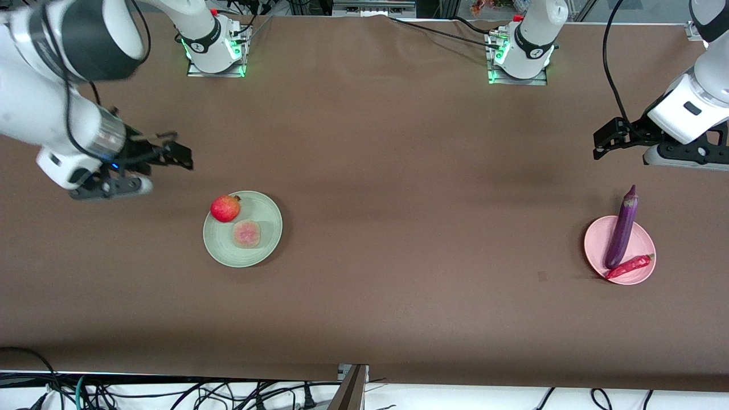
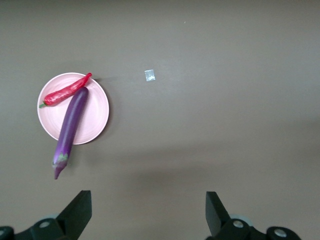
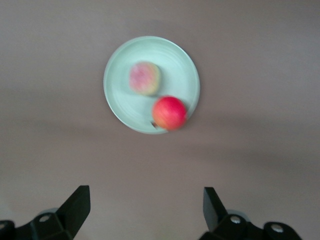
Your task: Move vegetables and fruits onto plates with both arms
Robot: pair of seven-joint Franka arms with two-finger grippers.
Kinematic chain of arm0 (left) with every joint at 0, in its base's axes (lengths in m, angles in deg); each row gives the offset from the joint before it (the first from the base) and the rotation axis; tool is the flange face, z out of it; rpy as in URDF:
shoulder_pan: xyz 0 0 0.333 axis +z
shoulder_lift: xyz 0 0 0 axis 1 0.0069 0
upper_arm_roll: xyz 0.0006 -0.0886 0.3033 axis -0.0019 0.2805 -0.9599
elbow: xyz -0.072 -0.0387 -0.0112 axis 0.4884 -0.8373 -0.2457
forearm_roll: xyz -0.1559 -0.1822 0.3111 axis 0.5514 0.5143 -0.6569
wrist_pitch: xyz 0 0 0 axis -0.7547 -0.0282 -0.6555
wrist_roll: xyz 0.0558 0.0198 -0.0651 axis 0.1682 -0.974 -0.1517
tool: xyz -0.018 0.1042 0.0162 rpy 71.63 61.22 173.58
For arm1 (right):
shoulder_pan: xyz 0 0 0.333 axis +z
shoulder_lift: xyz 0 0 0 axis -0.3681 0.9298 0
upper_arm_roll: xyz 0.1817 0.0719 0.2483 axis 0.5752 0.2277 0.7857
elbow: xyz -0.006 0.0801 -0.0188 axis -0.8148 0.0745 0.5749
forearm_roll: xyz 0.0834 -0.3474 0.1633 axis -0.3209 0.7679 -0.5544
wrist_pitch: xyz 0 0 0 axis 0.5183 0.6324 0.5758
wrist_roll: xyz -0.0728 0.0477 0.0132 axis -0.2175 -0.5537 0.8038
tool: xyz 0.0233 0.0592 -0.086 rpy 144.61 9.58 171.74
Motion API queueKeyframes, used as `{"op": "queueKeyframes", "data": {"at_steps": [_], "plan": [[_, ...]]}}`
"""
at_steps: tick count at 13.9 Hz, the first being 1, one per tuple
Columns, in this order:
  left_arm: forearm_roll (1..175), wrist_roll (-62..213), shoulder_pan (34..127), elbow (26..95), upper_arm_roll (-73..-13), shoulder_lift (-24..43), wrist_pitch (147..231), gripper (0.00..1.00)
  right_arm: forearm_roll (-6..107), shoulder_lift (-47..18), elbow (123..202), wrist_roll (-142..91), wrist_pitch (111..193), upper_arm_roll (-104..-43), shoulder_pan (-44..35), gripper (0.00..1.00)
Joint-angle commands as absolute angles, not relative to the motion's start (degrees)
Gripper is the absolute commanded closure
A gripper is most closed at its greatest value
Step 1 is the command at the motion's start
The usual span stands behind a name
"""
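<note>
Two plates on a brown table hold all the produce. On the pale green plate [image 1: 242,229], toward the right arm's end, the red pomegranate [image 1: 225,208] sits at the rim at about ten o'clock and the pink-blushed fruit [image 1: 246,234] near the centre. On the pale pink plate [image 1: 619,249], toward the left arm's end, the purple eggplant [image 1: 622,228] lies with its stem overhanging at twelve o'clock, the red chili [image 1: 629,266] touching it at five o'clock. Both the right gripper [image 1: 171,154] and the left gripper [image 1: 608,136] hang over bare table, jaws spread wide and empty. The task looks complete; retreating high and clear of the plates is safest. No readable writing shows.
</note>
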State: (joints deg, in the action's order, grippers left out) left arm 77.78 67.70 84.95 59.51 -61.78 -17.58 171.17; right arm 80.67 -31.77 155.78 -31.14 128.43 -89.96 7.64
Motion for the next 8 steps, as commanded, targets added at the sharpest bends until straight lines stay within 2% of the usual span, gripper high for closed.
{"op": "queueKeyframes", "data": {"at_steps": [1,3,8], "plan": [[74.1,68.4,84.6,59.3,-59.3,-17.8,170.6,0.00,84.9,-41.1,163.4,-30.4,127.8,-89.3,7.6,0.00],[74.7,67.2,85.5,57.1,-59.6,-16.2,170.7,0.00,88.8,-42.1,163.4,-30.7,127.8,-86.0,5.0,0.00],[79.2,67.3,86.9,53.6,-59.7,-14.7,170.9,0.00,88.4,-40.5,161.1,-30.6,126.9,-72.1,-10.8,0.00]]}}
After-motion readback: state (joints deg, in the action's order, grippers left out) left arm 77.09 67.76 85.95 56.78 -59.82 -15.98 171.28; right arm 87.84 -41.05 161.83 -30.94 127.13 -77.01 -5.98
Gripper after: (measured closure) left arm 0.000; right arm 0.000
